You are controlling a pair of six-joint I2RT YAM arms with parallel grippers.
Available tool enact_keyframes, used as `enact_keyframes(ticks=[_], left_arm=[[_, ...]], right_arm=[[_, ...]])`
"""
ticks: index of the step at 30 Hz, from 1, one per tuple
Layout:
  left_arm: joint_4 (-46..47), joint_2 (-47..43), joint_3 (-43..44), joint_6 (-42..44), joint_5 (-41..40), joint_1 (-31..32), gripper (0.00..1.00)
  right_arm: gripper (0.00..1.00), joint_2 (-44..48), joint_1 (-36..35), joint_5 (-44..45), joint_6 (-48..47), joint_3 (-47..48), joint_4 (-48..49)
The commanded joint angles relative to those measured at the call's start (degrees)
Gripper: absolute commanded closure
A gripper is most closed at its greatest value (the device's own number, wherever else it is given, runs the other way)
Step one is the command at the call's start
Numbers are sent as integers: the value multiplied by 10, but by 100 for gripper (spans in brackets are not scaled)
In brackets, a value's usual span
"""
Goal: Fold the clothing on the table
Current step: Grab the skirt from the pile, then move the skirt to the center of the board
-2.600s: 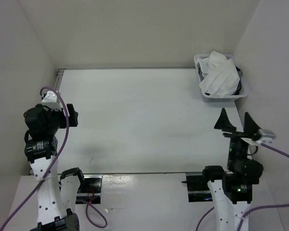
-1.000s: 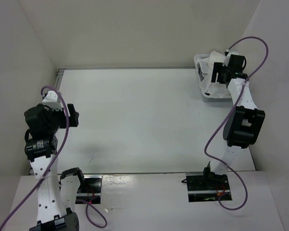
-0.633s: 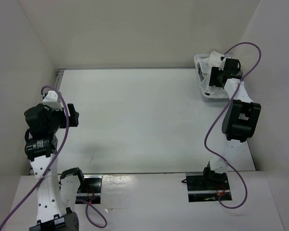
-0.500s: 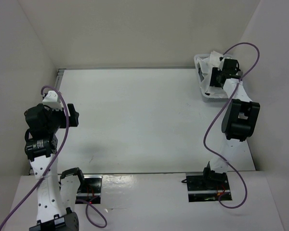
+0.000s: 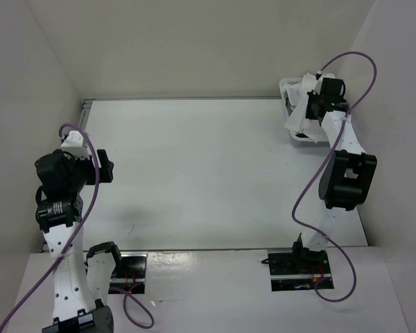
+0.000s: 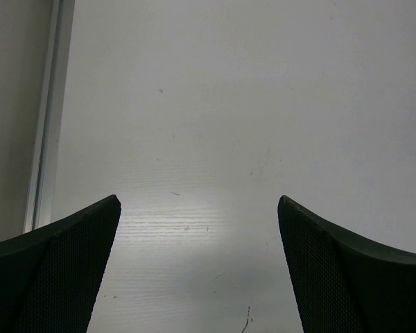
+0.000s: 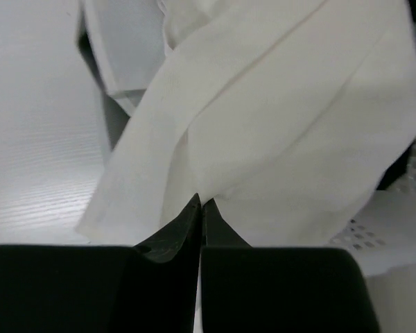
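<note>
thin white pleated skirt [image 5: 299, 114] sits bunched in small white plastic basket [image 5: 288, 86] at the far-right corner of the white desk [image 5: 194, 173], spilling over the rim; its full outline is hidden. Something dark beneath, can't identify. The right fingers [image 7: 191, 220] are closed, pinching a skirt fold. The left fingers [image 6: 69, 263] are spread wide, holding nothing, above the desk's left side. One skirt, one basket.

White-linked arms [image 5: 68, 277], black joints, purple cables [image 5: 294, 208] (fingers [image 6: 55, 277] black, mesh-textured).

The thin white pleated skirt [image 7: 277, 118] sits crumpled in a small white plastic basket [image 5: 286, 86] at the far right corner of my large flat white counter [image 5: 194, 173]. One creased fold spills over the rim, pinched at its lower edge by my right hand [image 7: 200, 205].
</note>
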State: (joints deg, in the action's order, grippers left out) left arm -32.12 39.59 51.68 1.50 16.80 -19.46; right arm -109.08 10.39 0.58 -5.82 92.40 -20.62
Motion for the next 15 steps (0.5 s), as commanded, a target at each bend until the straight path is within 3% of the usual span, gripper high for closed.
enact_keyframes(ticks=[1, 5, 10, 15], left_arm=[[15, -7, -3, 8, 3, -3, 0], [15, -13, -3, 8, 3, -3, 0], [15, -13, -3, 8, 3, -3, 0], [15, -13, -3, 8, 3, -3, 0]], right_arm=[[100, 143, -24, -10, -12, 54, -13], [100, 237, -62, -27, -19, 85, -40], [100, 341, -190, -49, -46, 70, -64], [100, 453, -253, -207, -59, 25, -74]])
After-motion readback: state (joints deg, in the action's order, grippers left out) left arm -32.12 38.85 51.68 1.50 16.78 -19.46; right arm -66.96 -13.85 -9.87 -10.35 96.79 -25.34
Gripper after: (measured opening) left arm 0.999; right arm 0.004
